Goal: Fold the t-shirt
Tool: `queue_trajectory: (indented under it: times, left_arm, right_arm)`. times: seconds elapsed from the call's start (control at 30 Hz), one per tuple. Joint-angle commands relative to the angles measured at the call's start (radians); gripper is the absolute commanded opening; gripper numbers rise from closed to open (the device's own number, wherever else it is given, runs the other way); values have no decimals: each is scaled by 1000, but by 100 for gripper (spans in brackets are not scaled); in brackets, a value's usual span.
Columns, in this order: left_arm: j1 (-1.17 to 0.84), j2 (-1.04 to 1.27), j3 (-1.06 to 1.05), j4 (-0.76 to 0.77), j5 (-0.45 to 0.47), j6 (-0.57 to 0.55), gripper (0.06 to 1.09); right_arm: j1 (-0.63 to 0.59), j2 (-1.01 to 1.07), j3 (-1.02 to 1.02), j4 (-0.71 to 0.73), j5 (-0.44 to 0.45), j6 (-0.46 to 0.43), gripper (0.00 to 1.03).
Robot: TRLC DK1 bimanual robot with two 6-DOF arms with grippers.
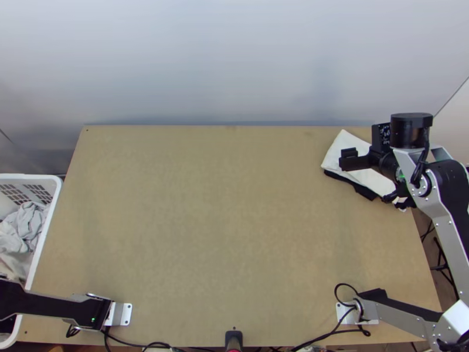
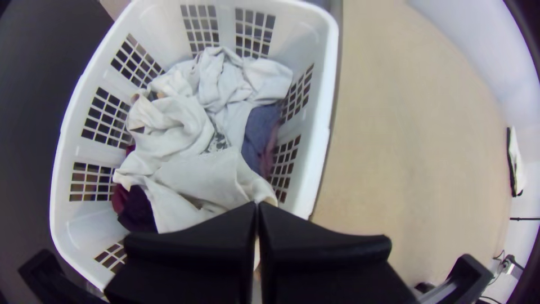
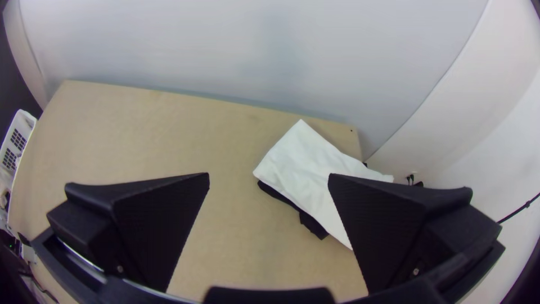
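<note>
Silver-grey links (image 1: 401, 317), cylindrical black joints (image 1: 411, 130), looping black cable (image 1: 346, 285), small green light (image 1: 92, 320)

1. High over the table's (image 1: 223, 234) near edge, we look steeply down.
2. From the left wrist, we look down closely into the basket (image 2: 331, 84).
3. From the right, we face the wall (image 3: 169, 45) across the table.
4. All our views share table and basket.

white cloth (image 3: 306, 163) over black cloth (image 3: 315, 225); white basket (image 2: 323, 121); light tan table (image 1: 223, 223).
</note>
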Motion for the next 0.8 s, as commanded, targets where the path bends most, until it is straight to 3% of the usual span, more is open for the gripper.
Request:
queue_trajectory:
  times: [0.0,0.33,0.77]
  left_arm:
    - [-53,-61,182,-229,147,-100,10]
    - [-324,-245,256,-284,257,-328,10]
    - [-893,-315,309,-280,287,-649,10]
  right_arm:
    - [-6,-25,-28,1,1,5,98]
    - [-44,-100,-101,1,-1,18,98]
    - [-121,-245,-255,-8,-1,23,98]
